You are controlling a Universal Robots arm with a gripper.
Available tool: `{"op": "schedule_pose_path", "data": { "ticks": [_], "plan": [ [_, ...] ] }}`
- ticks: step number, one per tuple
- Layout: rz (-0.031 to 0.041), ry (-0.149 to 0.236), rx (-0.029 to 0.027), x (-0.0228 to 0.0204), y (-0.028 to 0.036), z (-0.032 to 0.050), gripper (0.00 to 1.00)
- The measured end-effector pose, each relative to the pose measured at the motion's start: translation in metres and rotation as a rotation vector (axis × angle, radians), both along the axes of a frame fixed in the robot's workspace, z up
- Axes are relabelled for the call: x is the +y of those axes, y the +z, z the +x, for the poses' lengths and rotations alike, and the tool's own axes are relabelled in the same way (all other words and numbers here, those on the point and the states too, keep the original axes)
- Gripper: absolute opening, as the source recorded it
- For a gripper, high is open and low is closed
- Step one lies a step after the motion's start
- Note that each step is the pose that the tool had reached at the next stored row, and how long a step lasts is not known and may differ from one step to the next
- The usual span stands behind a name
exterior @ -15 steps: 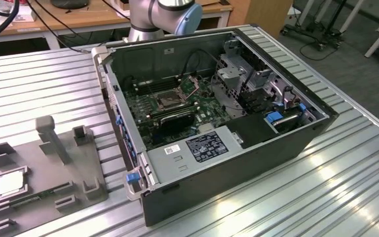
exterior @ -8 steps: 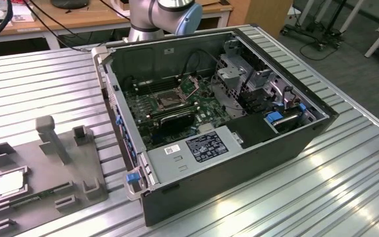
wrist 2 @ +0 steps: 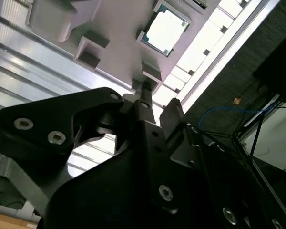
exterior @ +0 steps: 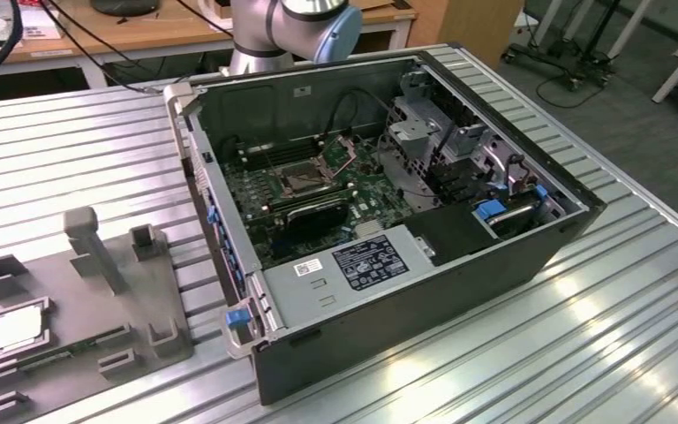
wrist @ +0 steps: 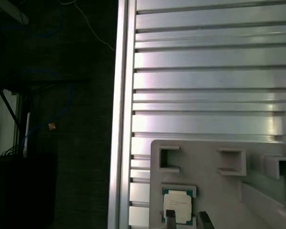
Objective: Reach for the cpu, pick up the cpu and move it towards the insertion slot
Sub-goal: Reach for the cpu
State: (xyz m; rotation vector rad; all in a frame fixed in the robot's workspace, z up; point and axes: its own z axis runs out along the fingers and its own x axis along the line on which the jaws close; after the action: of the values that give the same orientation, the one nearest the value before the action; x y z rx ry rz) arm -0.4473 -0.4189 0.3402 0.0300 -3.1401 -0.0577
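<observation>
Ribbed aluminium tabletop (exterior: 621, 336) across the whole exterior view, pale, slatted end to end, glaring white where the room light strikes. On it, toward the exterior view's right, an open dark computer case (exterior: 433, 291) lying on its side, green circuit board (exterior: 257, 199) exposed. Close beside it, at the exterior view's lower left, a grey moulded fixture (exterior: 116, 309) with upright posts and shallow pockets. Flat in one pocket near the fixture's outer edge, the cpu (exterior: 18, 331) (wrist 2: 167, 28) (wrist: 178, 208), silvery face up, with a thin green memory stick (exterior: 74, 351) lying near it in a neighbouring groove. Inside the case, the insertion slot (exterior: 296, 181), a dark square in a silver frame, far from the chip. Behind the case, the base of the arm (exterior: 297, 22), rising out of the picture. Beyond the tabletop, a wooden desk (exterior: 139, 35) with cables on it, dark grey floor (exterior: 621, 97) and wheeled stands (exterior: 551, 62). In both wrist views, the tool (wrist 2: 158, 98) (wrist: 187, 220) hanging over the fixture near the cpu, black fingertips (wrist: 170, 217) set narrowly apart with nothing between them, clear of the chip. Past the tabletop's edge rail in the second wrist view, shadowed floor and a loose blue cable (wrist 2: 219, 109).
</observation>
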Motion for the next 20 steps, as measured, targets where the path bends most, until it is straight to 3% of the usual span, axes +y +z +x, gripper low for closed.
{"op": "schedule_pose_path", "data": {
  "ticks": [4, 5, 7, 8, 10, 11, 13, 16, 17, 20],
  "plan": [
    [0.0000, 0.000, 0.0000, -0.0014, -0.0073, -0.0010, 0.47],
    [0.0000, 0.000, -0.0001, -0.0016, -0.0091, -0.0012, 0.47],
    [-0.0001, 0.000, 0.0000, -0.0019, -0.0126, -0.0013, 0.58],
    [0.0000, 0.000, 0.0000, -0.0020, -0.0145, -0.0013, 0.58],
    [-0.0001, 0.000, 0.0001, -0.0021, -0.0181, -0.0013, 0.70],
    [0.0000, 0.000, 0.0000, -0.0021, -0.0200, -0.0013, 0.70],
    [0.0000, 0.000, 0.0000, -0.0023, -0.0236, -0.0013, 0.82],
    [0.0000, 0.000, 0.0000, -0.0026, -0.0290, -0.0014, 0.88],
    [0.0000, -0.001, 0.0000, -0.0029, -0.0309, -0.0016, 0.94],
    [0.0000, -0.018, 0.0000, -0.0032, -0.0363, -0.0025, 0.94]
  ]
}}
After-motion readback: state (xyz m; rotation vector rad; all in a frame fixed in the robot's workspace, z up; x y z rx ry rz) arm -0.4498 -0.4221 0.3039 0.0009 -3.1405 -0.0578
